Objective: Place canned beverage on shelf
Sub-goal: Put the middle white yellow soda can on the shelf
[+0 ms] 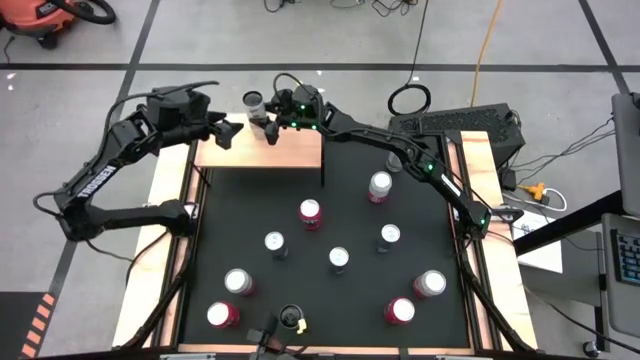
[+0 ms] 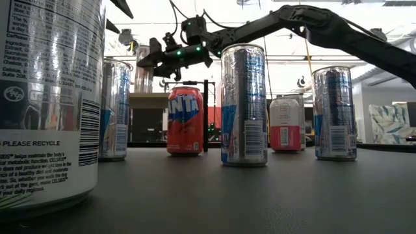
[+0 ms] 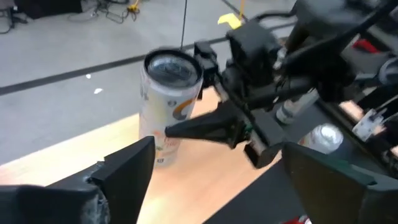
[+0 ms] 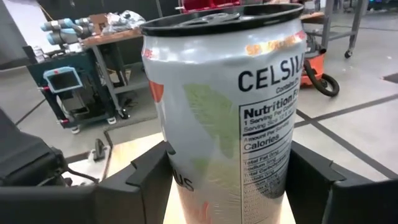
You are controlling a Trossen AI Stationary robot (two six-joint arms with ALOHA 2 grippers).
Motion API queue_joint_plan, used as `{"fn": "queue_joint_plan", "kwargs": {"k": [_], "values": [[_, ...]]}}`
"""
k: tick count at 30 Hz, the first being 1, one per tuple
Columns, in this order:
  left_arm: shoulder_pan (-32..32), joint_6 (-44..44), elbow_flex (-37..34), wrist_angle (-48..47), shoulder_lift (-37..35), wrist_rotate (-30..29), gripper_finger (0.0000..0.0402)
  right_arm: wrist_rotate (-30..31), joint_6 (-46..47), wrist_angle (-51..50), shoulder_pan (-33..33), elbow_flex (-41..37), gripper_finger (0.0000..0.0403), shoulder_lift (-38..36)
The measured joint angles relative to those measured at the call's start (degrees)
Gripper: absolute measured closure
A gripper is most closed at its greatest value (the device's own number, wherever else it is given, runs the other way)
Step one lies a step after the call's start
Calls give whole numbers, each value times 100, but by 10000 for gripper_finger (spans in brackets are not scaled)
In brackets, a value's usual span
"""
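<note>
On shelf (image 1: 300,152), can (image 4: 230,112) between right gripper (image 1: 268,126) jaws.

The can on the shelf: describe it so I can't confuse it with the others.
Find the pale wooden shelf at the table's far edge. A white Celsius can stands upright near its middle, between the right gripper's fingers. All other cans stand on the black mat.

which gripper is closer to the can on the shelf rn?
Right. The right gripper has its fingers on either side of the can standing on the shelf. The left gripper is open just beside it, not touching.
</note>
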Motion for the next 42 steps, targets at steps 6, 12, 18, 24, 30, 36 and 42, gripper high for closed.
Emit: {"fn": "queue_joint_plan", "kwargs": {"k": [6,12,18,24,30,36,42], "values": [[-345,-129,0,-101,159,-155,79,4,-404,-230,42,0,181,-5],[-635,-350,0,-114,268,-219,80,4,-422,-384,79,7,181,-6],[-948,-601,0,-425,275,-547,80,-18,-384,-422,102,7,156,-12],[-1186,-762,0,-423,259,-641,80,-95,-258,-392,99,7,112,-12],[-1416,-896,0,-421,259,-986,80,-313,-254,-349,65,7,95,-12],[-1474,-916,0,-421,242,-1237,80,-309,-270,-339,60,7,118,-12],[-1394,-786,0,-222,238,-2084,80,-307,-372,-350,60,7,155,-36]]}}
